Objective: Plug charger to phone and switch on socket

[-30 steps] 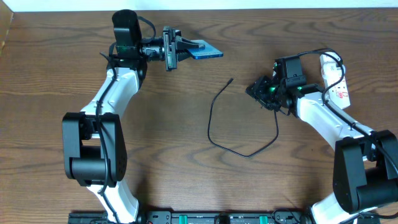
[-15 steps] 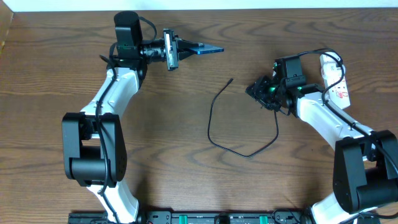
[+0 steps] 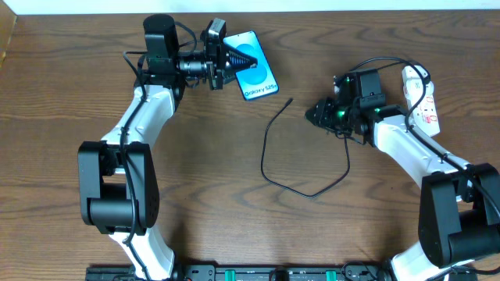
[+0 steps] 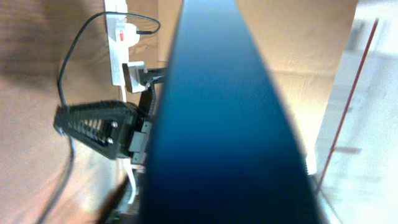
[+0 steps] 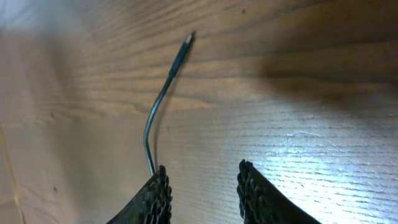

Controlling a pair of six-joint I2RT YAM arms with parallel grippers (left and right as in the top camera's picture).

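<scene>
Because the left gripper (image 3: 225,59) is clamped across the middle of the phone (image 3: 256,74), its fingers cover part of the blue screen. In the left wrist view the phone's blurred dark edge blocks most of the scene. Further right the charger (image 3: 269,152) lies looped on the table (image 3: 203,195), its plug tip (image 3: 290,101) free. The right gripper (image 3: 314,114) sits beside it, fingers apart. The cable vanishes behind one finger, so contact is unclear. Farthest right, the right arm partly hides the socket (image 3: 422,97).
</scene>
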